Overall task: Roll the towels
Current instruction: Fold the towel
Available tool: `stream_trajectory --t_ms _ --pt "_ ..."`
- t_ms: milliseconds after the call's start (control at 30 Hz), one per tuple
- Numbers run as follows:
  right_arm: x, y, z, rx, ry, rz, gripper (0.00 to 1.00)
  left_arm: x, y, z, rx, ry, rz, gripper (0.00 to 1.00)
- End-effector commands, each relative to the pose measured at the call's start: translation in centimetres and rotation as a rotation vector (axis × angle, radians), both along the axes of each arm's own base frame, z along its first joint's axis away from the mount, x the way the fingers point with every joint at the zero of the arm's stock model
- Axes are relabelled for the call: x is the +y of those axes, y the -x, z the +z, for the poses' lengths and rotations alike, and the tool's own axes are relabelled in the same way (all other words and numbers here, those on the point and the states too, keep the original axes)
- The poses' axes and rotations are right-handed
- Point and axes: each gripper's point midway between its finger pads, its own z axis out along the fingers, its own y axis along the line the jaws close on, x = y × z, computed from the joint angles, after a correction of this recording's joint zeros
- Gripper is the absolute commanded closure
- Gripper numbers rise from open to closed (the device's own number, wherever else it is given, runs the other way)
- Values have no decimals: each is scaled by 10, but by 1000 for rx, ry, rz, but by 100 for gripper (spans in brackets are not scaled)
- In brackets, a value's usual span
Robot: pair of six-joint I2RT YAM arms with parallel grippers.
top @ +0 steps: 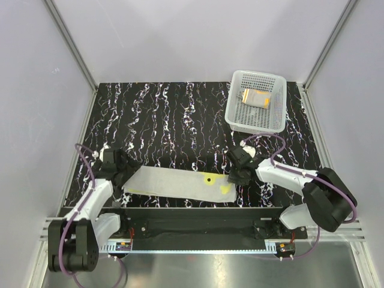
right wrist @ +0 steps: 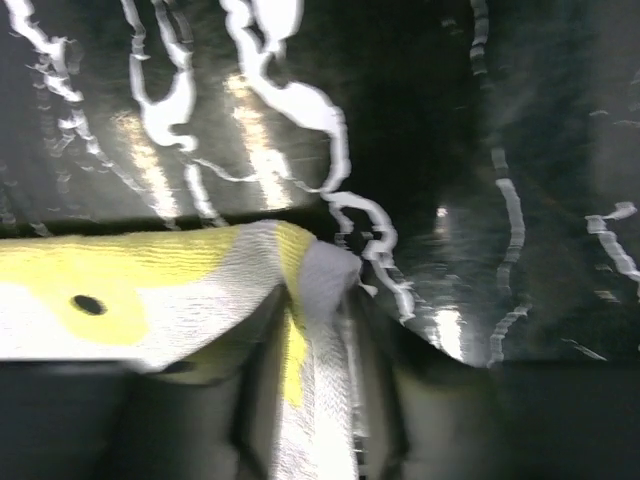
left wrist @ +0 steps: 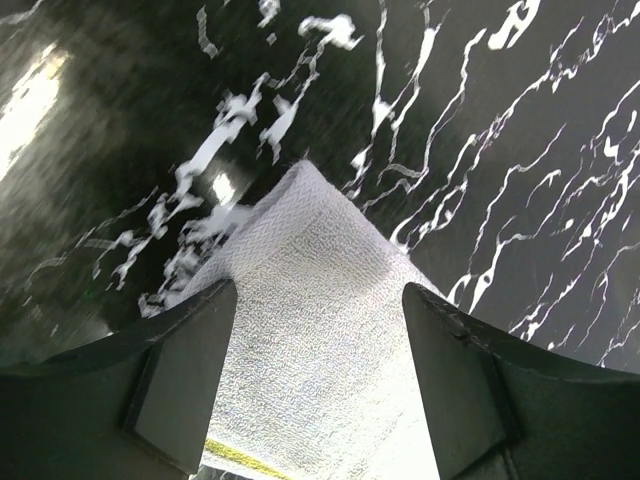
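The yellow towel (top: 174, 182) lies flat as a long strip near the front of the black marbled table, grey-white side up, with a yellow patch at its right end. My left gripper (top: 127, 176) is at its left end. In the left wrist view that gripper (left wrist: 320, 370) is open, with the towel (left wrist: 310, 290) lying between and below the fingers (left wrist: 185, 370). My right gripper (top: 235, 178) is at the right end. In the right wrist view it (right wrist: 320, 380) pinches a raised fold of the towel's corner (right wrist: 325, 275). The orange towel (top: 256, 98) lies rolled in the basket.
The white perforated basket (top: 258, 74) stands at the back right of the table (top: 180, 120). Grey walls enclose the table on three sides. A black rail (top: 192, 219) carrying both arm bases runs along the near edge.
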Motion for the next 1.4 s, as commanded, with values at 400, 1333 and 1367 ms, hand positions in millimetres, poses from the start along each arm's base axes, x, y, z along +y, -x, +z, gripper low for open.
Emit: stream_trajectory --t_ms 400,1333,1367 --pt "24 26 -19 82 -178 -5 77 3 -131 14 -25 -52 -73 31" --pt "33 38 -9 -13 -288 23 25 5 -190 136 -334 -71 -100 8" --pt "32 42 -11 -13 -287 24 25 4 -183 137 -335 -72 -104 8"
